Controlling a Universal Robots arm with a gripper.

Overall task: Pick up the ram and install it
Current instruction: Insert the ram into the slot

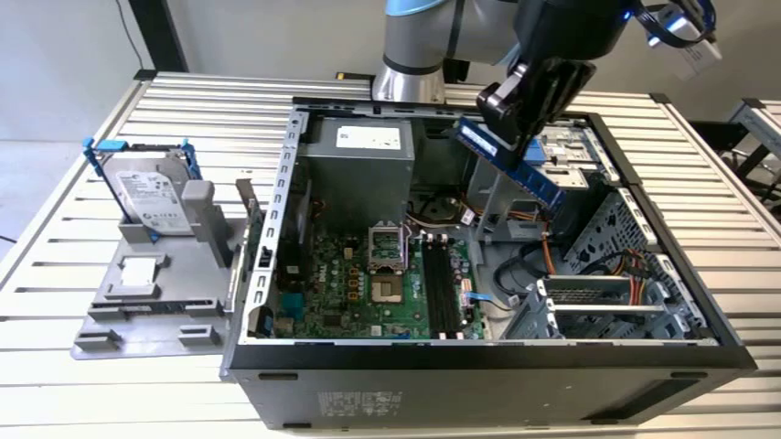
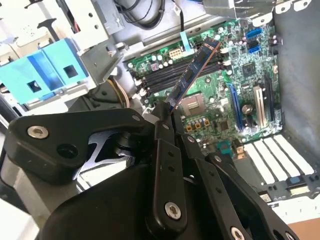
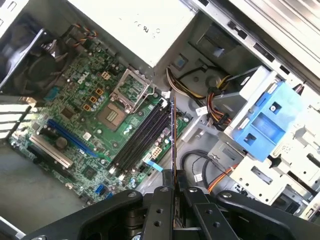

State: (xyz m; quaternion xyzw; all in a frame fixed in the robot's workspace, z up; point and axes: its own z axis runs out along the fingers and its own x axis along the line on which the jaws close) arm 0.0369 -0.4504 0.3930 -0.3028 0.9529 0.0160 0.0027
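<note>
Desk: Walk me across the exterior view, left to right.

Operator: On the slatted metal surface (image 1: 219, 110) stands the boxy silver hard drive with its blue bracket (image 1: 153, 192), parked on a grey stand. It's not my concern. Then comes the open dark computer case (image 1: 488, 361), with the green motherboard (image 1: 347, 274) lying flat inside. The long black memory slots (image 1: 442, 293) run along the board's edge on the exterior view's right.

Desk: And the ram?

Operator: The slim, dark, flat ram stick (image 1: 518, 169) hangs tilted in the air over the case, above the slots and off to the exterior view's right of them, touching nothing. My black fingers (image 3: 161, 202) are pinched narrow on the middle of it, and both wrist views show one end jutting out toward the board.

Desk: How do you handle this step well?

Operator: I reckon it's all alignment. In the first wrist view the stick reads edge-on and seems angled to the slots — so I'd square and level it, go slowly, and mind the orange and black cables (image 3: 215, 175) and blue plastic drive bracket (image 3: 267, 117) nearby.
</note>
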